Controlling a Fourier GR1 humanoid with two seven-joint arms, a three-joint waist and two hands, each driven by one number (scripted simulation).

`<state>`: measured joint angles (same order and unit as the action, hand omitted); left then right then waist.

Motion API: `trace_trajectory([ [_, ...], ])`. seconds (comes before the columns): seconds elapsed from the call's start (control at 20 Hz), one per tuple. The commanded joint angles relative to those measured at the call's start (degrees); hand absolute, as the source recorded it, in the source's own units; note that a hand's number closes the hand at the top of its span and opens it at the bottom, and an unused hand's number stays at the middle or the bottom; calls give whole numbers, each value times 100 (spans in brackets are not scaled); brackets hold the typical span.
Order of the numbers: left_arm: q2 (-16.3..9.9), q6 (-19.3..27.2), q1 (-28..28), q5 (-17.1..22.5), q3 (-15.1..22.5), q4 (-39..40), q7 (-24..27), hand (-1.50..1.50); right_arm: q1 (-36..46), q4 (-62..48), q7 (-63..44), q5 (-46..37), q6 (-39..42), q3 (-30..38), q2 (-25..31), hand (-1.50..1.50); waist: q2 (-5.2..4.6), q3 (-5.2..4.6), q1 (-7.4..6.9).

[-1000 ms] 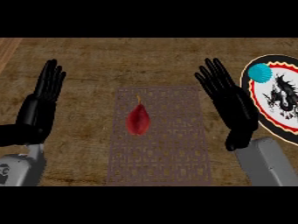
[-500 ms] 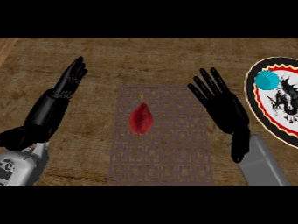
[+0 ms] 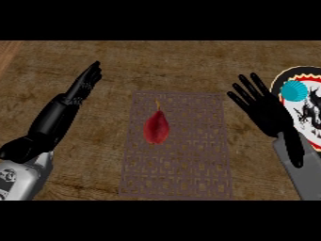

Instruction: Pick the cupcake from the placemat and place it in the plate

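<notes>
Head view: the right hand (image 3: 261, 109), fingers spread and holding nothing, has drifted right, over the plate's edge and away from the placemat (image 3: 177, 170). The left hand (image 3: 71, 101) has tilted edge-on, fingers straight and together. The red, pointed item lies mid-placemat, untouched. A teal object (image 3: 294, 90) already sits on the plate, whose right side is cut off.

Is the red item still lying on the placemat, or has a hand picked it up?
On the placemat. The red item lies flat on the placemat; the right hand and left hand are open and apart from it.
</notes>
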<state>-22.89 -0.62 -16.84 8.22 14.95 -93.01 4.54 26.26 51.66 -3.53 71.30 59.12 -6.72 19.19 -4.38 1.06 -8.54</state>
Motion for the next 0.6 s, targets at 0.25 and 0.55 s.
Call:
trace_trajectory([
  [0.25, -16, -127, -46, -17, 84, 33, 9, 0, 391, -598, -741, 760, 1592, -375, 401, -150, -13, 8, -157],
  [0.55, 52, -135, -154, -16, 132, 9, -42, 0, 500, -891, -1153, 874, 1821, -627, 620, -150, -50, 17, -203],
])
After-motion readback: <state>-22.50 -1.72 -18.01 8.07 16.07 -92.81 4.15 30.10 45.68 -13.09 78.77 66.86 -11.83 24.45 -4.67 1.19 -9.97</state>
